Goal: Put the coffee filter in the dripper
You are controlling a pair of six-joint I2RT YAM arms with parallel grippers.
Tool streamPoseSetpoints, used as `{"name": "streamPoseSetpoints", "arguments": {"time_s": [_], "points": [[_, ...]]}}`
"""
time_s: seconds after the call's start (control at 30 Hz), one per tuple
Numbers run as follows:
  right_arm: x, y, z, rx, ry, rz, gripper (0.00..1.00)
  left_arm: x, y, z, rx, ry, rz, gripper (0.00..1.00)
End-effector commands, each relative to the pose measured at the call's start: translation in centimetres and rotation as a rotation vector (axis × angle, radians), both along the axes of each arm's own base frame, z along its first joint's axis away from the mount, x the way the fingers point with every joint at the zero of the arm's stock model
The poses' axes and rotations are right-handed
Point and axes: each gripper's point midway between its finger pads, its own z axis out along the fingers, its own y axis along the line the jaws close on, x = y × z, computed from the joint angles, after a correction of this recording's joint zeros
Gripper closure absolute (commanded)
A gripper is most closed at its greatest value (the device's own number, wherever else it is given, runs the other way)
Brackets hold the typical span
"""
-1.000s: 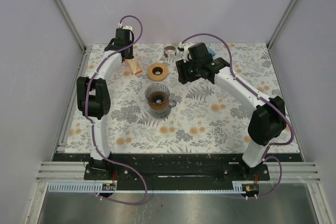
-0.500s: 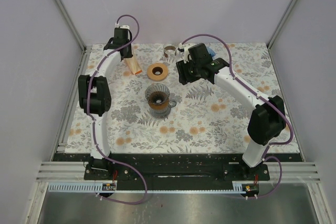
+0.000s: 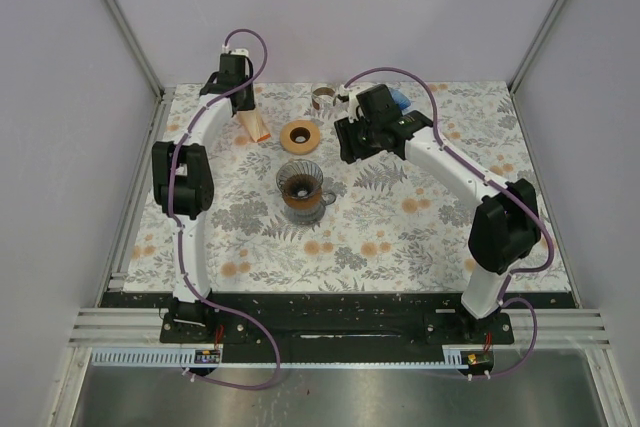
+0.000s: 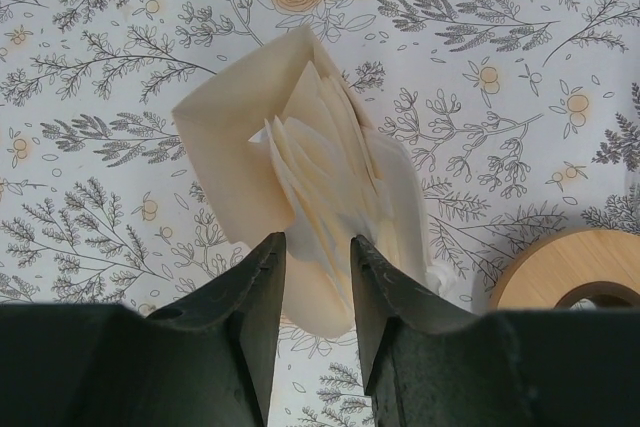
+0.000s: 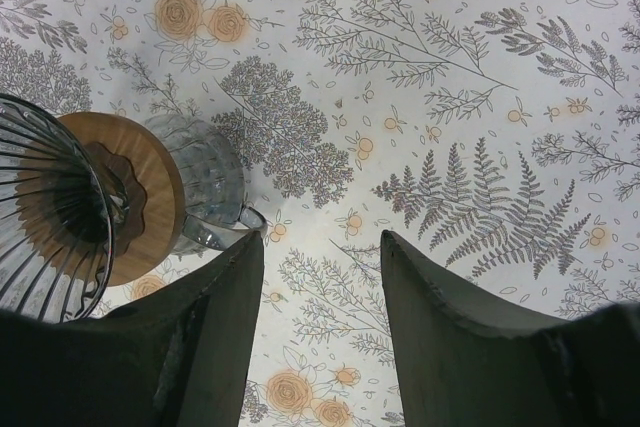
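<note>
Reaching for the far left of the floral table (image 3: 420, 227), the left gripper (image 4: 315, 245) is lining up on the coffee filter (image 4: 300, 167), which is standing upright on the cloth just beside a wooden ring (image 3: 299, 136) and well apart from the dripper (image 3: 300, 190) near the table's middle. The pick-up looks to be the step in hand: the left jaws are standing a narrow gap apart with cream paper showing between them, though from the wrist camera it is hard to say whether the tips are touching the paper yet. The filter is showing as a fanned wad of thin, pale layers, splaying wider than the gap, so it may be several sheets and not one. The next move is likely calling for a pinch on a single edge, a clean lift, then a carry toward the near side to the dripper's open ribbed glass cone, which is sitting on its wooden collar. The right gripper (image 5: 320, 239) is hanging over the cloth just beside the dripper, jaws spread wide and holding nothing.
</note>
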Motion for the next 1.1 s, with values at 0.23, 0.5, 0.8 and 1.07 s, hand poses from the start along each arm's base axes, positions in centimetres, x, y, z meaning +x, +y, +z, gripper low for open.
{"name": "streamPoseSetpoints", "arguments": {"time_s": [0.23, 0.5, 0.8, 1.07], "points": [[0.6, 0.0, 0.3, 0.002, -0.014, 0.008, 0.42, 1.6, 0.4, 1.6, 0.009, -0.068, 0.013, 0.71], [0.6, 0.2, 0.3, 0.007, -0.008, 0.013, 0.42, 0.9, 0.4, 1.0, 0.014, -0.044, 0.006, 0.76], [0.4, 0.1, 0.5, 0.013, -0.008, 0.010, 0.42, 0.8, 0.6, 0.8, -0.010, -0.035, 0.014, 0.97], [0.3, 0.0, 0.8, 0.017, -0.013, 0.007, 0.42, 0.5, 0.9, 2.5, -0.032, -0.056, 0.024, 1.00]]}}
